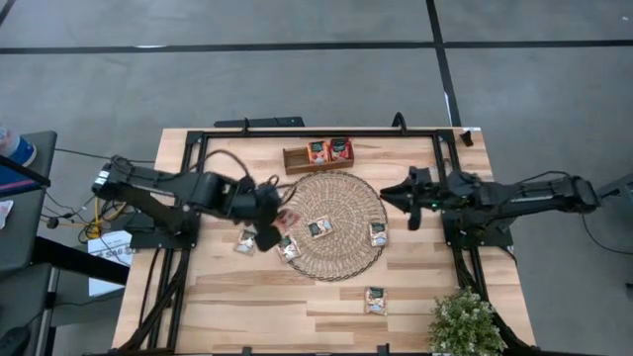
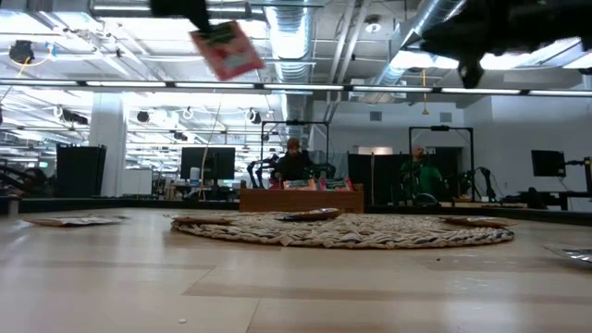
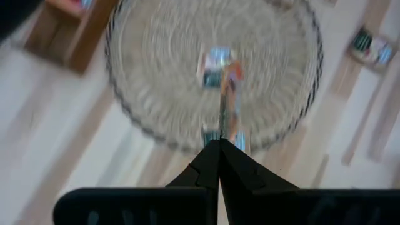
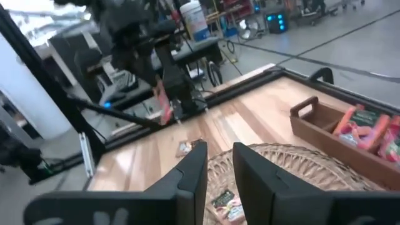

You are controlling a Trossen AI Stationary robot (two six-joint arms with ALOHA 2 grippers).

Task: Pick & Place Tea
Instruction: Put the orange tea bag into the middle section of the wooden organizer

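Low view: left tool pinches flat red sachet aloft

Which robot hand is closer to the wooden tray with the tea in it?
Left. The left gripper is up at the mat's left edge, holding a red tea packet, diagonally below the tray. The right gripper hangs farther off, past the mat's right edge.

bare planks around the woven mat, loose sachets dotted near its rim, potted plant blocking one corner
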